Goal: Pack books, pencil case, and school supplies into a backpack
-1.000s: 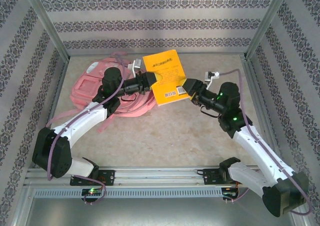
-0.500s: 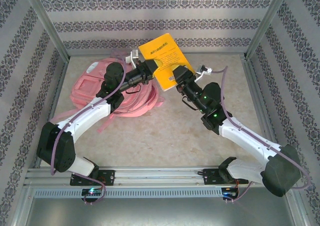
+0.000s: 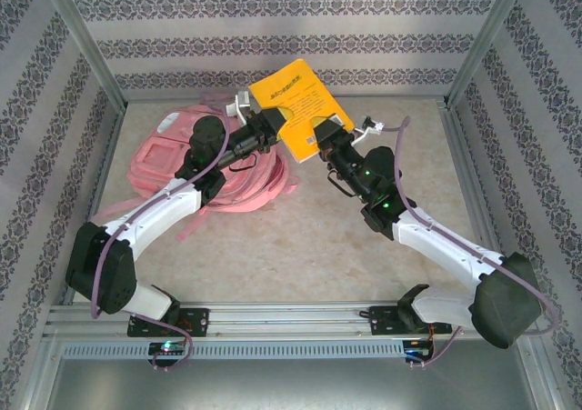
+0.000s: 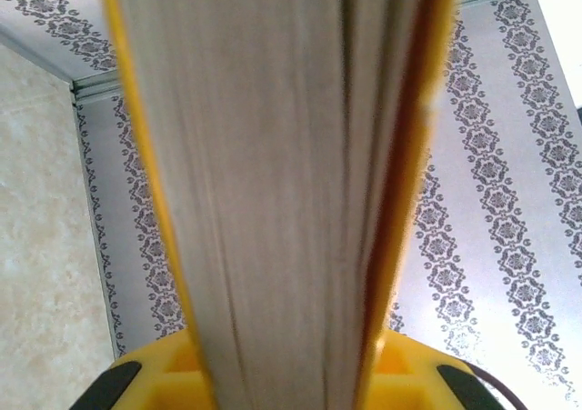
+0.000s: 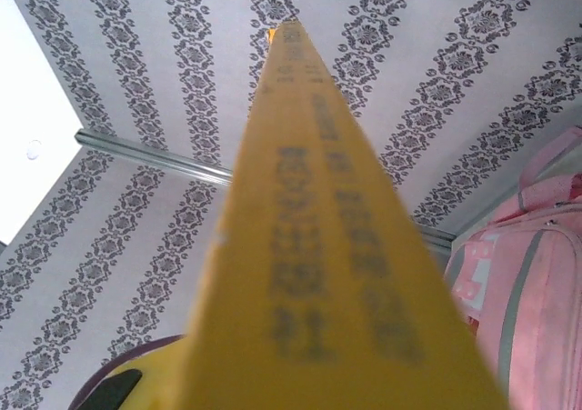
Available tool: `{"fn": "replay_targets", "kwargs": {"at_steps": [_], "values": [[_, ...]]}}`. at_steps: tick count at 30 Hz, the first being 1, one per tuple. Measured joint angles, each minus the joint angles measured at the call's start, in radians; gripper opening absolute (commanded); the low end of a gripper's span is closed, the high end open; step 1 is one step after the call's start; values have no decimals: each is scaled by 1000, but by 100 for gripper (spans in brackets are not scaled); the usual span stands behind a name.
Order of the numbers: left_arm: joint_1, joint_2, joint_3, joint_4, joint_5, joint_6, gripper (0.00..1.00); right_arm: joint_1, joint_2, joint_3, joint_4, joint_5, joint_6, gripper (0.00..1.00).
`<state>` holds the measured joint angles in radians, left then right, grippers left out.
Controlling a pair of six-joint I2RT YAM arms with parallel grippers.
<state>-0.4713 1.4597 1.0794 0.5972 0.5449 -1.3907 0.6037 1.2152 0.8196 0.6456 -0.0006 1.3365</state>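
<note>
From the near edge of the table (image 3: 300, 255), both arms reach out across bare surface and meet high up toward the far side, with one thing between them.

The right gripper (image 3: 329, 139) comes in from the near right. It sits at the near end of the yellow book (image 3: 298, 101), by the barcode. Its wrist camera looks straight along the spine, and its jaws look closed on that end.

The left gripper (image 3: 264, 126) comes in from the left. It is clamped on the book's long left edge, and its wrist view shows the page block running up from between its fingers. So the book is carried by two grips, lifted clear of the table and tilted. Its long axis runs from the near right up toward the far wall.

The backpack (image 3: 159, 160) lies flat in the far-left part of the table, below and to the left of the book. The left forearm passes over its near side and its straps trail toward the middle. The left arm is plainly the nearer of the two to it.

To my eye the book must travel left and down, led by whichever short end suits the mouth of the bag. I cannot make out where the opening is or whether it gapes, and that would worry me most. Beyond everything stands the patterned wall (image 3: 291, 46).
</note>
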Motion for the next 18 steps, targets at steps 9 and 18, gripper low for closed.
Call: {"fn": "replay_targets", "kwargs": {"at_steps": [9, 18], "values": [[34, -69, 19, -437, -13, 228, 55, -140, -245, -99, -367, -57, -124, 0], [-10, 66, 440, -1191, -336, 719, 61, -223, -412, -126, -789, -149, -349, 0]]}}
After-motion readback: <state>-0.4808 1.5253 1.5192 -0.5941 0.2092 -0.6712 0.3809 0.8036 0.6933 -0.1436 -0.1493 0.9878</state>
